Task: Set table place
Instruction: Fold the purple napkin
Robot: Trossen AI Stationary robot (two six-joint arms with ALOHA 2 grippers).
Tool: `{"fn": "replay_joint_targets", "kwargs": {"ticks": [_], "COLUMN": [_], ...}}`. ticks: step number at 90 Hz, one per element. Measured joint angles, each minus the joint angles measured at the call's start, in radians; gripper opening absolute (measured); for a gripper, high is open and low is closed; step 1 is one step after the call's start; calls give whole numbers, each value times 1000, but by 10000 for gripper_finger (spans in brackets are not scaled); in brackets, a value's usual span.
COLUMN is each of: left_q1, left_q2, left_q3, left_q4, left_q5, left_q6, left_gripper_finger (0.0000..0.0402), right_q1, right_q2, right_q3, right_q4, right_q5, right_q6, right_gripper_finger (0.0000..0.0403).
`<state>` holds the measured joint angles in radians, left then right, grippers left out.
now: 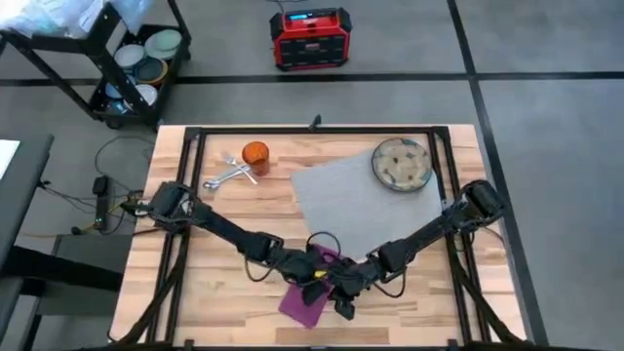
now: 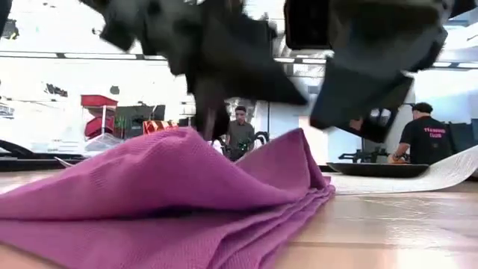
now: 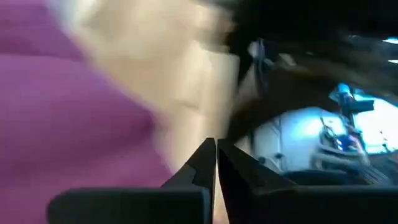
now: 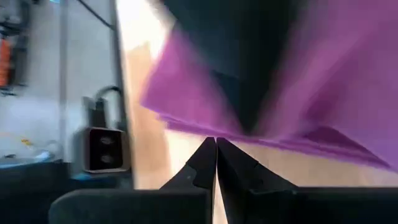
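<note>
magenta napkin [image 1: 310, 292] lies crumpled on table [image 1: 214, 283]; both end effectors clenched empty beside it

Left arm: comes in from the left side, stretched low and diagonal toward the near middle, elbow roughly halfway along.
Left gripper [image 1: 314, 276]: down at the near-centre, pretty much nose to nose with the other one; on its own wrist cam the two fingers [image 3: 200, 167] are pressed together, tips meeting, nothing between them.
Right arm: mirror image basically, reaching in from the right side on a low diagonal to the same spot.
Right gripper [image 1: 343, 289]: just beside the left one, pointing down; fingers [image 4: 231, 165] closed tip to tip on its wrist cam, nothing pinched.
</note>
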<state>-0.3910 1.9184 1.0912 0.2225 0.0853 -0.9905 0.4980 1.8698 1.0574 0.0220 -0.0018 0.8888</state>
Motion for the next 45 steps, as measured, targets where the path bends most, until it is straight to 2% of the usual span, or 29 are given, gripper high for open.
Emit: {"fn": "replay_joint_targets", "kwargs": {"ticks": [11, 45], "left_q1": [-50, -107], "left_q2": [6, 114], "left_q3": [-6, 2], "left_q4": [-98, -71], "left_q5": [-11, -76], "left_q6": [-24, -113], "left_gripper_finger": [0, 0], "right_q1": [-5, -81], "right_q2": [0, 0], "right_q3": [-1, -1], "right_q4": [-80, -57], "right_q5": [33, 20], "right_q6": [-8, -68], "right_gripper_finger": [0, 0]}}
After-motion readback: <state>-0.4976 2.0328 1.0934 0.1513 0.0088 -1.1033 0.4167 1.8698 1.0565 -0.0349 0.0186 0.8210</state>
